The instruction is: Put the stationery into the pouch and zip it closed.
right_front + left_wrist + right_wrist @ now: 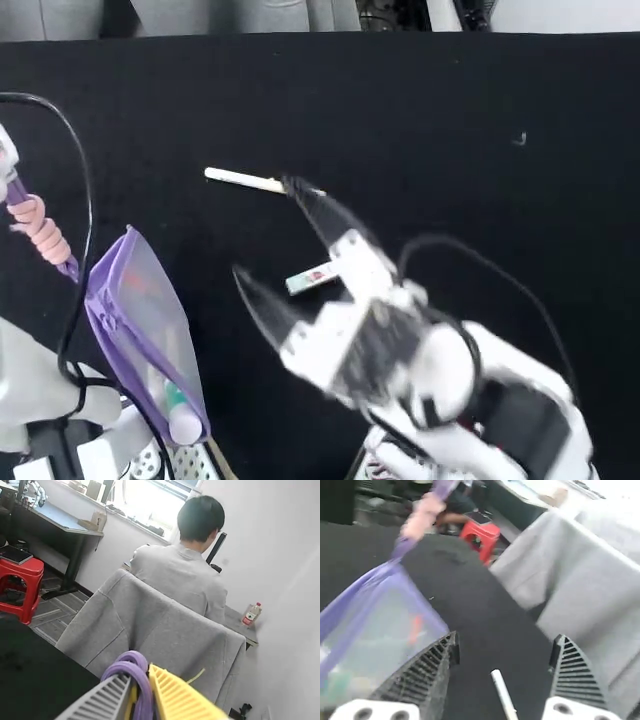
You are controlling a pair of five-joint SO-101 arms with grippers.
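While my arms hang over it, tabletop: black, carrying all that follows.
Pouch: clear with purple edging, by the tabletop's left edge. One end points to the near edge and the other runs away from the near edge. In my right wrist view, the pouch sits outside my jaws, beyond one finger.
Right gripper: my jaws are spread wide, gripping nothing, over the tabletop's middle and just right of the pouch. My right wrist view shows the same gape.
Left gripper: my grey and yellow jaws are closed tight on a purple loop of the pouch.
White pen: it lies flat on the tabletop, outside the right jaws. The far finger's tip meets its nearer end, and I cannot tell whether they touch.
Short white stick: it lies between my right jaws, close by the far finger's root and apart from the other finger. It does not show in my right wrist view.
Pouch contents: a white-capped item and something green at the near end.
Pink coil: it trails from the pouch's far end toward the left edge.
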